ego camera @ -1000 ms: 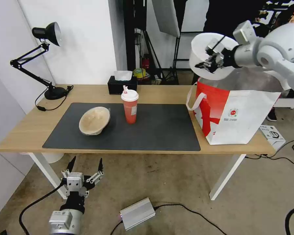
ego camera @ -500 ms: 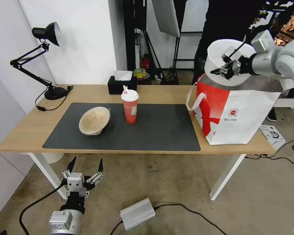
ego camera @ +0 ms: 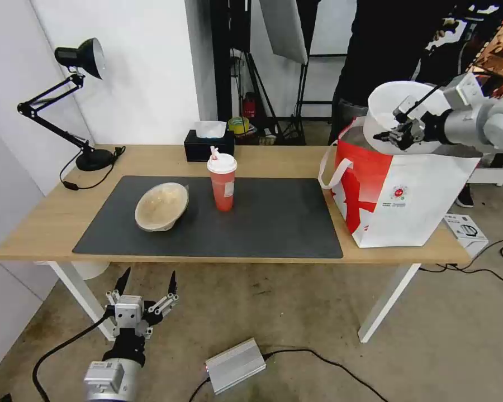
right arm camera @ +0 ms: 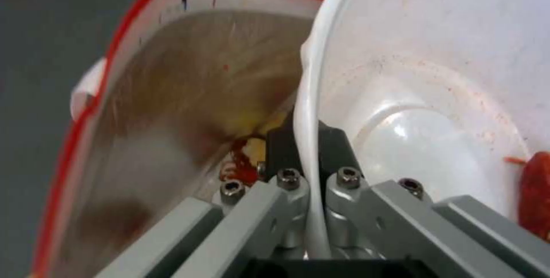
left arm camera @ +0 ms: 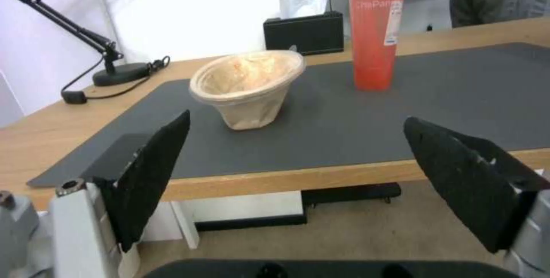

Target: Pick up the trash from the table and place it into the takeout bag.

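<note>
My right gripper (ego camera: 399, 135) is shut on the rim of the white plastic bowl (ego camera: 387, 108), tilted just above the open mouth of the red-and-white takeout bag (ego camera: 408, 192) at the table's right end. The right wrist view shows the bowl (right arm camera: 435, 93), with red scraps inside, pinched between the fingers (right arm camera: 281, 145) over the bag's foil lining (right arm camera: 172, 110). The tan pulp bowl (ego camera: 161, 206) and the red drink cup (ego camera: 222, 182) stand on the dark mat (ego camera: 274, 223); both appear in the left wrist view, bowl (left arm camera: 249, 87) and cup (left arm camera: 375, 29). My left gripper (ego camera: 145, 287) is held open in front of the table's front edge.
A black desk lamp (ego camera: 78, 106) stands at the table's (ego camera: 50, 218) back left, and a black tissue box (ego camera: 209, 146) behind the cup. A silver box (ego camera: 236, 365) and cables lie on the floor. A person stands behind the bag.
My right gripper has carried the white bowl to the right and down, from above the bag's left edge to just over its open mouth. The left arm has not moved.
</note>
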{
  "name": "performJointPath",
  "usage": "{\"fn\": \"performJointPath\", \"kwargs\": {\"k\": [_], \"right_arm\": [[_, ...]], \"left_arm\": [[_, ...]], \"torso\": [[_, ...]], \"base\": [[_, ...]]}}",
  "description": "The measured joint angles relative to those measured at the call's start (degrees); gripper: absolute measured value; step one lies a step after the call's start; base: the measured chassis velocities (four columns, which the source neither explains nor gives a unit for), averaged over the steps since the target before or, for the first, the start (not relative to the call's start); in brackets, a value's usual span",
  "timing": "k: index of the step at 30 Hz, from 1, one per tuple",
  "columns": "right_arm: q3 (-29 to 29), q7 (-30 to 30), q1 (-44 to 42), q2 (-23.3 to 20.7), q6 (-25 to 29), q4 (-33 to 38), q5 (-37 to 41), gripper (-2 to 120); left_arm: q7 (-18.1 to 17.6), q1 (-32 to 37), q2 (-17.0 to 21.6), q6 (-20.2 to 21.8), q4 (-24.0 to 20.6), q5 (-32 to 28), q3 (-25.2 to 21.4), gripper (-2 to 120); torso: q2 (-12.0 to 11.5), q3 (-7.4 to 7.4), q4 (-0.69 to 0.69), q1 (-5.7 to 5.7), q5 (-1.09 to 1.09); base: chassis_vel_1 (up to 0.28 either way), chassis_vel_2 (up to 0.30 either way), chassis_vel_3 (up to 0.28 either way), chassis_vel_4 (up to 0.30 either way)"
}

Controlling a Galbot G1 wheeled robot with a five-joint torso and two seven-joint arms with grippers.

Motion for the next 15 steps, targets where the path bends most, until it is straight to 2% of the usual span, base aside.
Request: {"fn": "performJointPath", "kwargs": {"k": [15], "right_arm": [[2.56,0.05,-3.56,-1.01,0.31,0.30,-0.67,0]], "left_arm": [[0.02,-0.17,-0.07,0.00,0.20,0.08,0.19,100]], "torso": [[0.00,0.00,0.00,0.00,0.00]], "base": [[0.000,0.000,0.000,0.000]]}}
